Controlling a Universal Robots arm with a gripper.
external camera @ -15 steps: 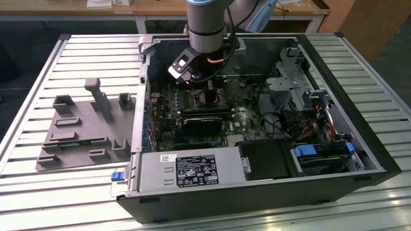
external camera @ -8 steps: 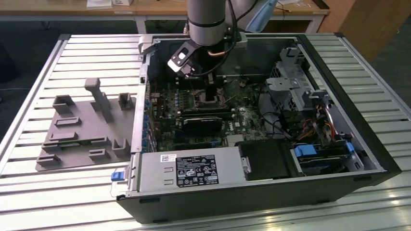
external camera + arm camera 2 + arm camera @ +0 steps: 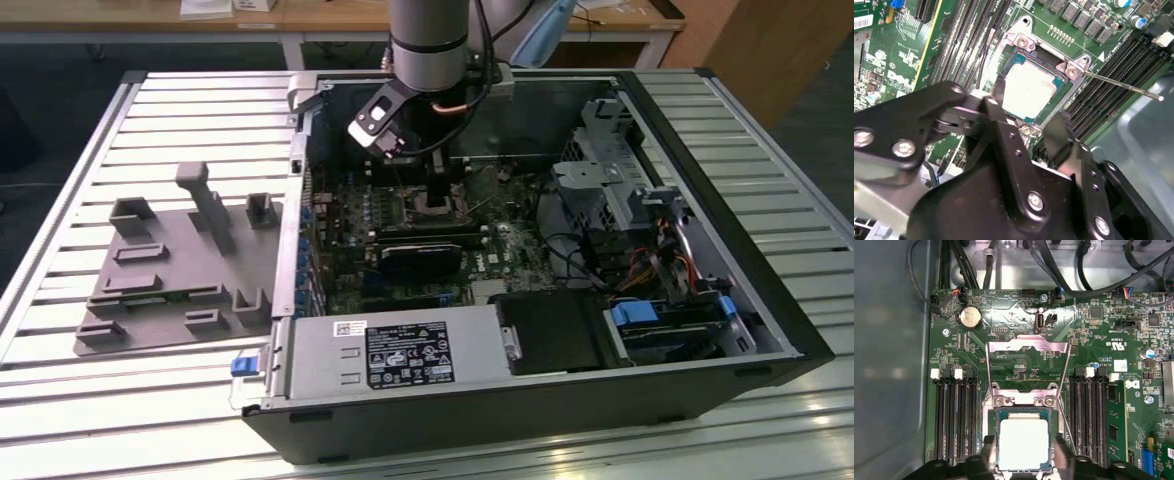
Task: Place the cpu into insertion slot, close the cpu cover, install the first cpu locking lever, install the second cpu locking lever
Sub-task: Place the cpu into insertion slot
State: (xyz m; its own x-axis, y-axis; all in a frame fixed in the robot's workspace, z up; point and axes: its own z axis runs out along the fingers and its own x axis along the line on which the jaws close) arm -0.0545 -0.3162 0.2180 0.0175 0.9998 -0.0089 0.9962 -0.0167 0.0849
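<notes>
An open computer case lies on a slatted table, and a single robot arm reaches down into it. In the exterior view the pincer sits low over the green motherboard, roughly mid-board. In both wrist views the cpu, a small square chip with a dull silver-beige top, lies flat directly under the pincer, bracketed by it on two opposite edges. The chip looks level inside the insertion slot. The pincer is open, not clamped on the chip. The cpu cover, a thin silver frame with a square window, is swung up and open. Its hinge runs along one of the chip's unbracketed edges, just beyond the pincer, so it would fold down toward the pincer. A thin locking lever juts out free to one side. Long black memory slots flank the socket on both bracketed sides.
</notes>
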